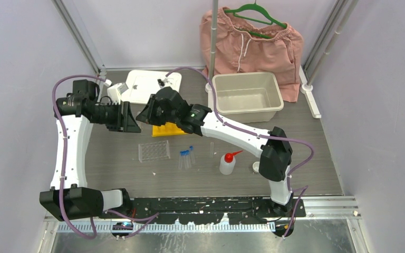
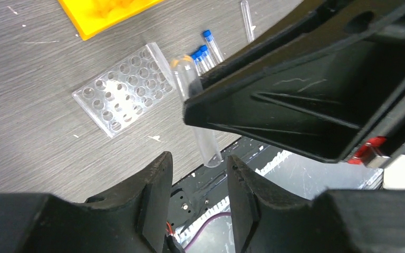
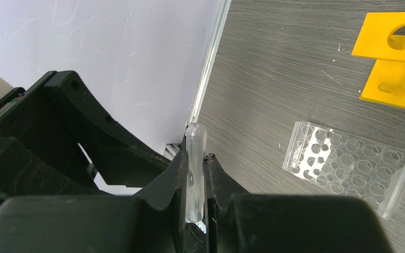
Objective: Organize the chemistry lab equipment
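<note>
On my left, the left gripper (image 2: 198,162) hangs above the table (image 1: 111,166) with its jaws parted and nothing pinched. The gap is wider than the small clear tube (image 2: 185,76), whose lower end sits right at the mouth of the jaws. I can't tell whether the glass touches either finger. That tube is up in the air between the two arms, slanting across my left wrist view. Moving right, the right gripper (image 3: 195,161) is clamped on it, fingers squeezed against its sides and its rounded end poking out past the tips. Down on the table, the clear rack (image 1: 154,151) lies flat, and the yellow rack (image 1: 169,129) sits just behind it, partly under the right arm. Right of the clear rack, a cluster of blue-capped tubes (image 1: 186,157) lies on its side, then a lone uncapped tube (image 1: 212,147). Next comes the white squeeze bottle (image 1: 227,163), standing upright, with the tiny white cup (image 1: 256,167) near it. At the back right sits the beige tub (image 1: 242,76), with the pink shorts (image 1: 274,42) hanging behind it.
</note>
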Available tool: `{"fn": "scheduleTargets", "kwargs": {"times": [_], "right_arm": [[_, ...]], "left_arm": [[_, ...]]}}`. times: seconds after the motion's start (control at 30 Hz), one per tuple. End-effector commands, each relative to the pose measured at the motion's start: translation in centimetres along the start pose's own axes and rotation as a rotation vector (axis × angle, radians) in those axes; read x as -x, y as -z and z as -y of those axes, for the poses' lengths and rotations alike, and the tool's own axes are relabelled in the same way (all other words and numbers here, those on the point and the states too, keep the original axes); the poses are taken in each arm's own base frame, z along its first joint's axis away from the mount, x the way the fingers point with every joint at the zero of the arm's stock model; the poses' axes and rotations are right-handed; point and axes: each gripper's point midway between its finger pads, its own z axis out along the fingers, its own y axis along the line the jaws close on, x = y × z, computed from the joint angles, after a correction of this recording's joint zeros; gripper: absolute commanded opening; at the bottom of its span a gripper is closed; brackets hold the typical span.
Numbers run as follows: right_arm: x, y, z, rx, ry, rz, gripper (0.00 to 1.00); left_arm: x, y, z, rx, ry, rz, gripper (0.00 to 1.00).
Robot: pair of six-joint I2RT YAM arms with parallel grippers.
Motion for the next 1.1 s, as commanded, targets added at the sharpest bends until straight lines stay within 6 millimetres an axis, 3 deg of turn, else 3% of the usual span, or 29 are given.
{"fn": "scheduleTargets", "kwargs": {"times": [0.0, 0.27, 0.67, 0.73, 0.9, 0.97, 1.07], "right_arm": [[2.5, 3.6, -4.8, 0.132, 0.003, 0.064, 0.06], [1.7, 3.3, -6.0, 0.184, -0.03, 0.019, 0.06], [1.1, 2.9, -7.0, 0.227, -0.054, -0.011, 0.08], [0.9, 3.0, -7.1, 0.231, -0.056, -0.019, 0.17], [2.2, 3.8, -6.6, 0.211, -0.049, -0.022, 0.58], [2.8, 4.0, -6.2, 0.192, -0.029, -0.042, 0.64], [2.5, 4.2, -6.0, 0.193, 0.012, -0.126, 0.65]], "left_arm": [[0.7, 0.2, -0.8, 0.047, -0.026, 0.037, 0.45], [1.2, 0.1, -0.2, 0.018, -0.023, 0.071, 0.46], [1.3, -0.1, -0.3, 0.012, -0.022, 0.074, 0.16], [1.3, 0.0, -0.3, 0.013, -0.029, 0.074, 0.11], [1.0, 0.2, 0.1, 0.001, -0.063, 0.071, 0.05], [0.8, 0.3, 0.4, -0.014, -0.083, 0.07, 0.05], [0.5, 0.6, 1.2, -0.043, -0.118, 0.08, 0.04]]}}
